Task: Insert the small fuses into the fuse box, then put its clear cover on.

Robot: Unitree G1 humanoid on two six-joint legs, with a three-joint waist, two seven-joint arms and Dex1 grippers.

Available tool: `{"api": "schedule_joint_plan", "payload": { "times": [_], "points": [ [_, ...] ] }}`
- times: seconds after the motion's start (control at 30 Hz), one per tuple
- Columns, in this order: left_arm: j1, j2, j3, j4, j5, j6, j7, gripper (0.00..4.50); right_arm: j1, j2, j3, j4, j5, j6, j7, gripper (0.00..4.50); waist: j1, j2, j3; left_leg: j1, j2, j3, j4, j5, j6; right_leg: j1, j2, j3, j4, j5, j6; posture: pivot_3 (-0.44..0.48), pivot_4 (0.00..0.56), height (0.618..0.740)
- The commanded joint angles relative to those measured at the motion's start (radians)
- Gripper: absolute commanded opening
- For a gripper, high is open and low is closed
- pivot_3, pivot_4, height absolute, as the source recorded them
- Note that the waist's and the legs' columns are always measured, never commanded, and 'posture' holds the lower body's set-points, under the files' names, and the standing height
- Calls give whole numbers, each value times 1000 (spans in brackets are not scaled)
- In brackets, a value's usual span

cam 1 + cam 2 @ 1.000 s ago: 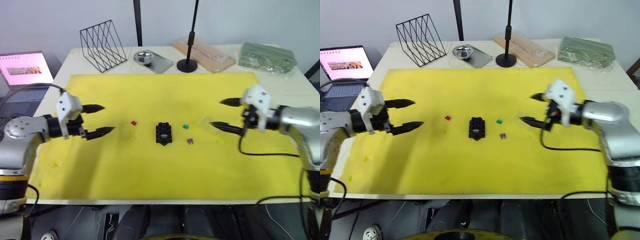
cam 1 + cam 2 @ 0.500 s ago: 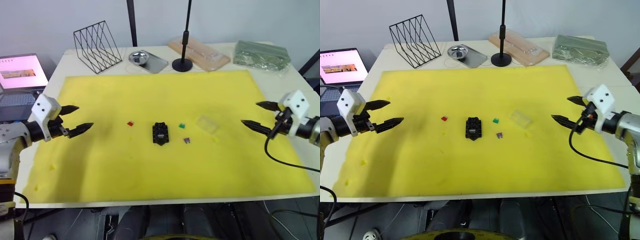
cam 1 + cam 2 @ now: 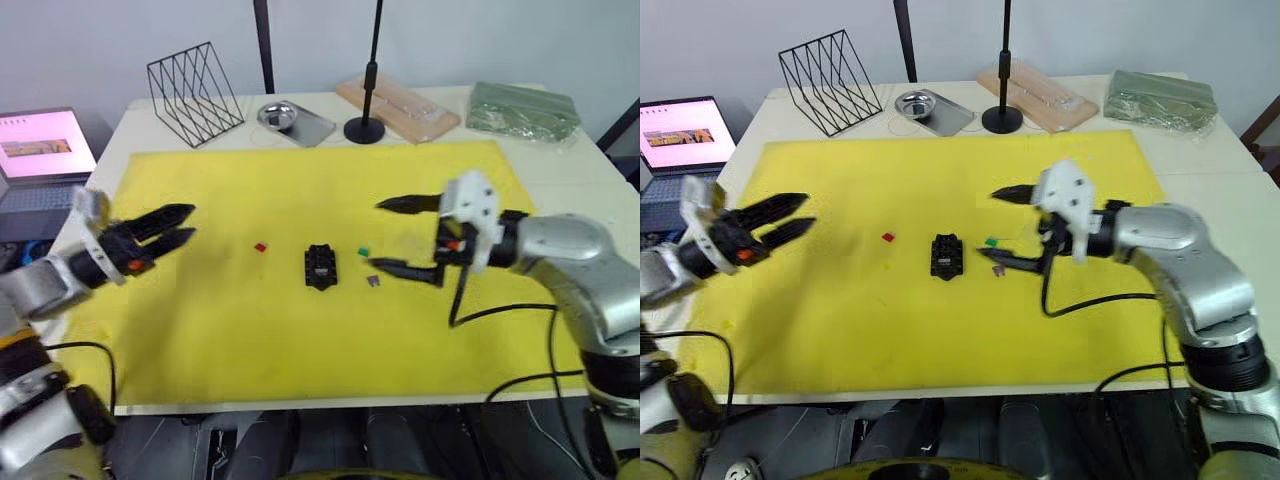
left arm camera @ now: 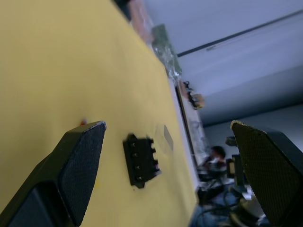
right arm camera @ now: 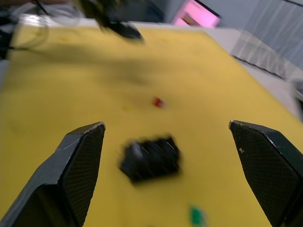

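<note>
The black fuse box lies in the middle of the yellow mat. A red fuse sits to its left, a green fuse and a purple fuse to its right. My right gripper is open and hovers just right of the box, its fingers either side of the green and purple fuses, holding nothing. Far out to the left, my left gripper is open and empty. In the left wrist view the clear cover shows faintly beyond the box.
Along the table's far edge stand a wire rack, a metal tray with a bowl, a black stand, a wrapped wooden board and a green packet. A laptop sits off the left side.
My right gripper has swung in from the mat's right edge to just beside the fuse box. The left gripper has turned sharply but stayed nearly in place. Both stay open.
</note>
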Motion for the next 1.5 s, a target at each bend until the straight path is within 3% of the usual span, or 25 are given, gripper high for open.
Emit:
{"api": "schedule_joint_plan", "payload": {
  "times": [0.03,0.2,0.3,0.47,0.7,1.03,1.5],
  "points": [
    [13,-71,28,-62,-191,-45,220,4500,-34,5,-1,-25,-16,-2,-30,4466,4,-1,0,0,0,0,0,0,0,0,0,0,0,0,0,0,150,740],
    [73,-159,-100,-93,-419,-204,487,4500,-43,19,37,-22,-47,-23,-50,4466,12,-2,-1,1,0,1,0,0,-1,0,0,1,0,0,0,0,150,740],
    [129,-170,-166,-107,-493,-278,552,4500,-52,27,35,-18,-36,-9,-56,4466,16,-2,-1,1,0,2,0,0,-1,0,0,2,0,0,0,0,150,740],
    [223,-169,-262,-125,-536,-371,586,4500,-77,48,22,-22,-3,33,-75,4466,22,-1,-1,1,0,2,0,0,-1,0,0,2,0,0,-1,0,150,740],
    [309,-192,-358,-159,-470,-458,480,4500,-108,56,22,-18,15,61,-88,4466,22,2,-3,2,0,4,0,-1,0,0,0,3,-1,0,-1,0,150,740],
    [56,-121,-406,53,-483,-480,498,4500,-132,57,16,-15,33,97,-94,4466,52,3,-4,2,0,2,1,-2,3,2,0,1,0,1,-2,0,150,740],
    [-7,-166,-464,63,-494,-485,645,4500,-122,54,9,-11,36,101,-113,4466,51,2,-4,1,0,2,0,0,-1,1,0,1,0,2,-2,0,150,740]
  ]
}}
